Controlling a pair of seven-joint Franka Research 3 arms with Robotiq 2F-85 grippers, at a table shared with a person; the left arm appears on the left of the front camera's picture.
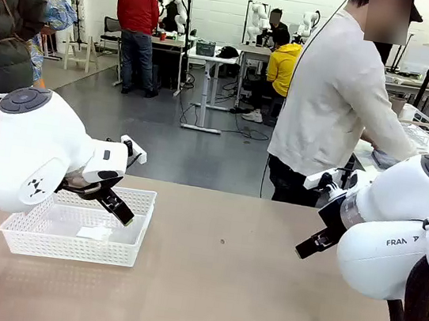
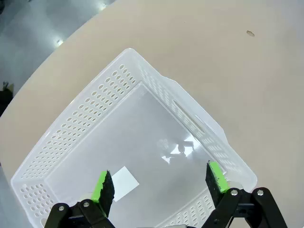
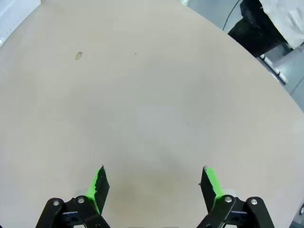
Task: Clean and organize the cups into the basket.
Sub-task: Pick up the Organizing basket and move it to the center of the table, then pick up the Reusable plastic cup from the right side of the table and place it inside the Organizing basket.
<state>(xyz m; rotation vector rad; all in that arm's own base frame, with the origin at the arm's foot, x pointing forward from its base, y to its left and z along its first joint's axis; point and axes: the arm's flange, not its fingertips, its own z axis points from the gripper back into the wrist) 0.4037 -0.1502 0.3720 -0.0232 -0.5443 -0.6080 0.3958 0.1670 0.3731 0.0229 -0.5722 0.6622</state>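
The basket [image 1: 66, 249] is white plastic with perforated walls and sits on the tan table at the left. It holds nothing but a small white slip [image 1: 95, 232]. My left gripper [image 1: 117, 208] hangs open just above its right side. In the left wrist view the basket [image 2: 95, 104] lies right under the open left gripper [image 2: 159, 171], with the slip [image 2: 124, 183] on its floor. My right gripper [image 1: 310, 246] is open over bare table at the right, and the right wrist view has the right gripper [image 3: 153, 170] with nothing between its green pads. The cups are out of view.
A person [image 1: 335, 98] in a white top stands at the far edge, turned toward a side table with a white wire rack [image 1: 421, 126]. A small dark speck [image 1: 223, 242] marks the table's middle. The table's curved far edge [image 3: 266, 71] lies ahead of the right gripper.
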